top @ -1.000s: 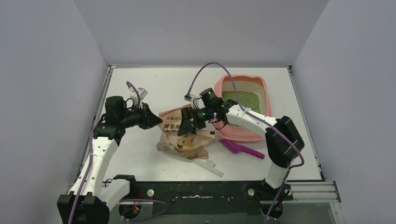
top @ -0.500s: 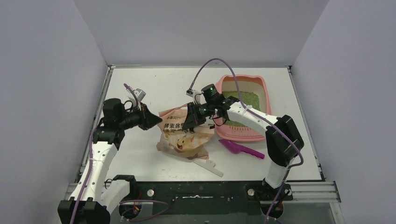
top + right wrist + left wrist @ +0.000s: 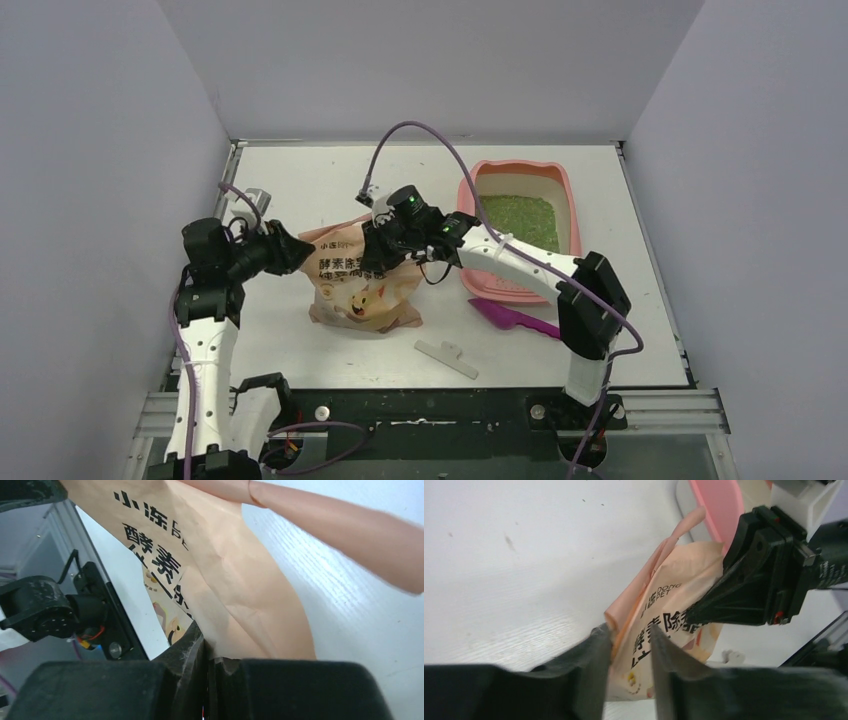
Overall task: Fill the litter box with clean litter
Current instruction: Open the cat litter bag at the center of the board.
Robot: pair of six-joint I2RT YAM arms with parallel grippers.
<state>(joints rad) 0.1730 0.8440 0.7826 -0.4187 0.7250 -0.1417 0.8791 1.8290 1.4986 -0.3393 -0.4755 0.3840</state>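
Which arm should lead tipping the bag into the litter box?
Probably right: the right gripper pinches the bag at its top corner on the litter box side; the left gripper is opening at the far corner, away from it.

One pink litter box (image 3: 572,205); one bed of green litter (image 3: 520,217); one printed bag (image 3: 360,285); one magenta scoop (image 3: 515,318); one white strip (image 3: 447,356); two grippers, the left gripper (image 3: 303,251) and the right gripper (image 3: 375,245).

Table (image 3: 300,170) — litter box (image 3: 512,288), bag (image 3: 355,292), scoop (image 3: 515,320)
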